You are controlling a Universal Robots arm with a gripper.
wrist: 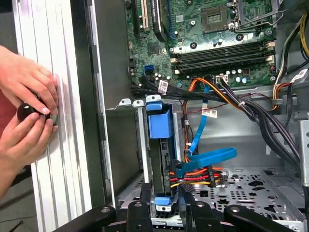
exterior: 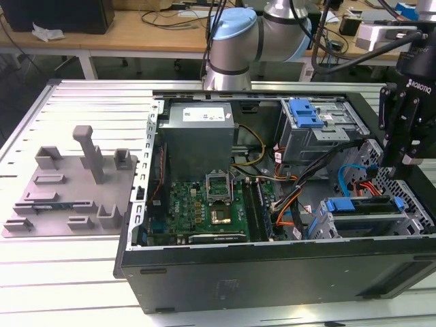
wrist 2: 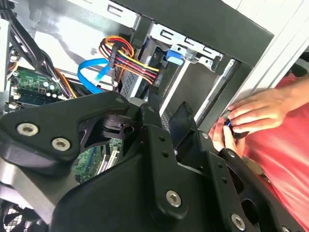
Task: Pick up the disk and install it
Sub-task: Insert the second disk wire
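Observation:
The disk (exterior: 360, 204), silver with a blue plastic frame, sits on edge in a slot of the drive cage (exterior: 409, 221) at the exterior view's right end of the open computer case. In the first wrist view its blue frame (wrist: 159, 123) shows seated between the cage's metal walls. My black gripper (exterior: 403, 163) hangs just above the cage, apart from the disk. In the first wrist view the gripper (wrist: 164, 215) is open, its fingers (wrist: 136, 212) standing either side of the disk's near end without pinching it.
A person's hands (wrist: 26, 111) hold a small black object on the table beside the case wall; one hand (wrist 2: 253, 113) shows in the second wrist view too. Coloured cables (wrist: 203, 169) run beside the cage. A grey tray with posts (exterior: 68, 184) lies at the exterior view's left.

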